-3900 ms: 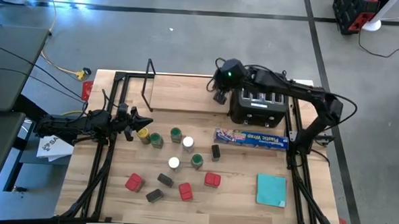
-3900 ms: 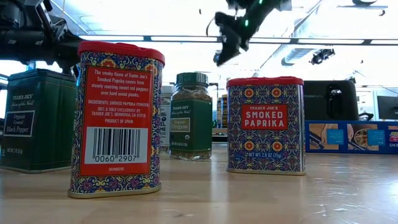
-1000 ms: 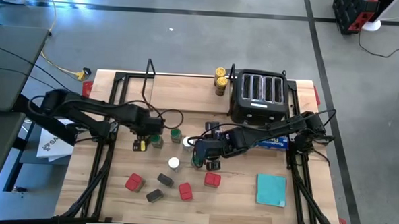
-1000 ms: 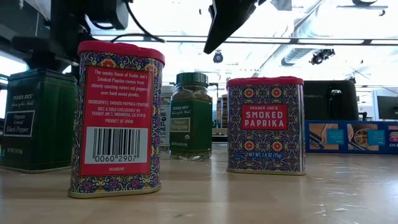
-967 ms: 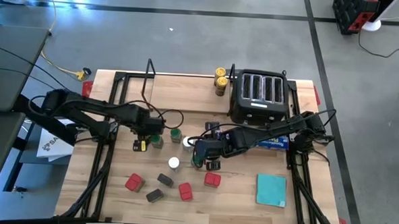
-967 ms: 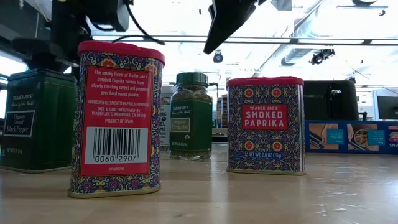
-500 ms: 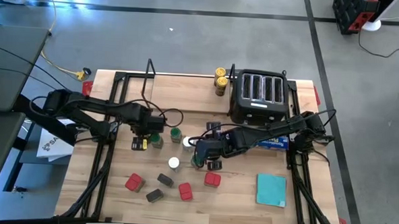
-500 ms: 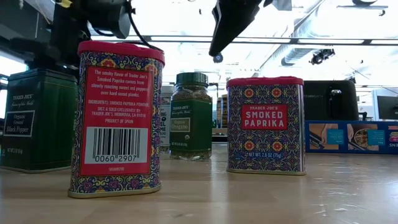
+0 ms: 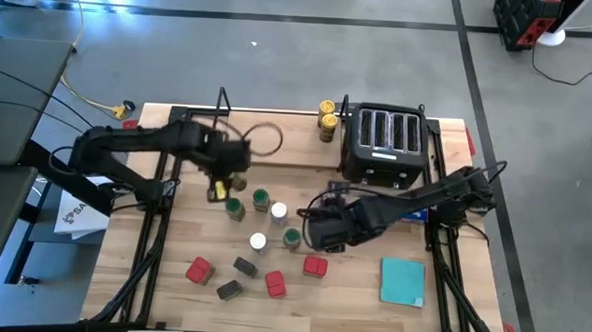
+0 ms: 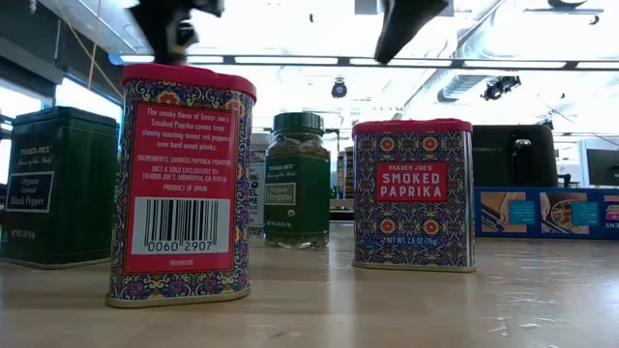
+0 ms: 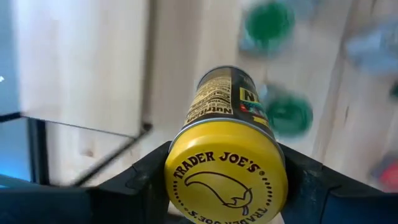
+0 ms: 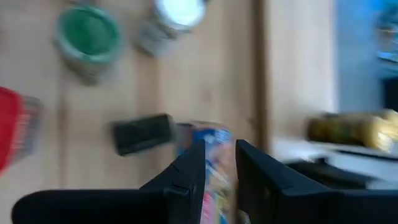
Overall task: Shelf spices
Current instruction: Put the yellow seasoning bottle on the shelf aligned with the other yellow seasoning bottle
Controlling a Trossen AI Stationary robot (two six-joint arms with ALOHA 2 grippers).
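Note:
My left gripper (image 9: 219, 183) is shut on a yellow-lidded spice jar (image 11: 226, 174) and holds it above the table, near the left part of the light-wood shelf (image 9: 277, 143). Two yellow-lidded jars (image 9: 327, 119) stand on the shelf's right end. Green-lidded jars (image 9: 235, 209), white-lidded jars (image 9: 279, 213), red tins (image 9: 315, 266) and dark tins (image 9: 245, 268) stand on the table. My right gripper (image 9: 311, 230) hovers over them at mid-table. Its fingers (image 12: 189, 171) stand a narrow gap apart with nothing between. My left gripper pinches the jar between its two fingers (image 11: 146, 174), one on each side just under the yellow lid (image 11: 186, 134). The fingers come from above and point down along the jar. The jar hangs upright, lid up, clear of the table.
A black toaster (image 9: 385, 145) stands at the shelf's right end, with a blue plastic-wrap box (image 9: 414, 209) in front of it. A teal square (image 9: 402, 281) lies near right. A black wire upright (image 9: 221, 113) rises at the shelf's left end.
My left gripper has risen with the yellow-lidded jar, lifting it clear of the table, and has moved toward the far edge and the shelf. My right gripper has dropped a little and moved from near the toaster toward mid-table, nearer the green-lidded jars.

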